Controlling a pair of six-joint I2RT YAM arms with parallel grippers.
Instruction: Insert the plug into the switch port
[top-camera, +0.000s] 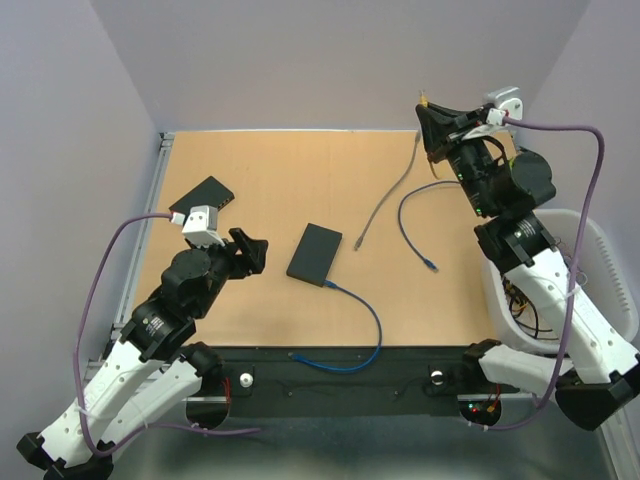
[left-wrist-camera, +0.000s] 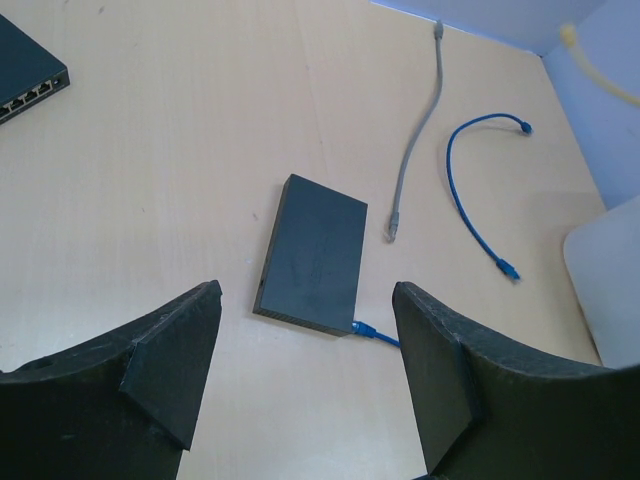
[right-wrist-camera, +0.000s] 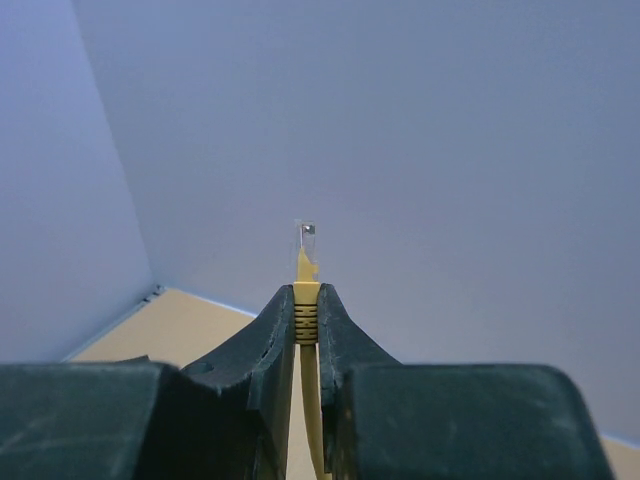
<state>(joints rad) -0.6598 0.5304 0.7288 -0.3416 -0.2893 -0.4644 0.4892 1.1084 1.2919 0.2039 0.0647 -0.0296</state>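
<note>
**A:** Take the middle switch (top-camera: 315, 254) as the marker. What lies to its left?

**B:** Far off to its left and a little beyond it, a second switch (top-camera: 205, 196) lies flat on the table (top-camera: 270, 160). The left wrist view shows its row of ports. Closer in, on the near left of the middle switch, is the left tool (top-camera: 250, 250). Its fingers are spread wide with nothing between them, and it is clear of the box.

**A:** And the middle switch itself?

**B:** It lies flat, and a blue lead (top-camera: 365, 330) goes into its near right corner, then loops toward the near edge of the table.

**A:** What about to its right?

**B:** A grey cable (top-camera: 390, 195) comes first, its free end just right of the box and the rest running off to the far edge. Beside that lies a loose blue cable (top-camera: 410, 215), curled, with both plugs free.

**A:** Where is the plug?

**B:** The yellow plug (right-wrist-camera: 307, 245) is well beyond the middle switch and off to its right, by the far corner. The right tool (right-wrist-camera: 307, 300) is closed tight on it, with the clear tip sticking out past the fingertips toward the wall. A white bin (top-camera: 600, 260) stands farthest right, on the table.
</note>
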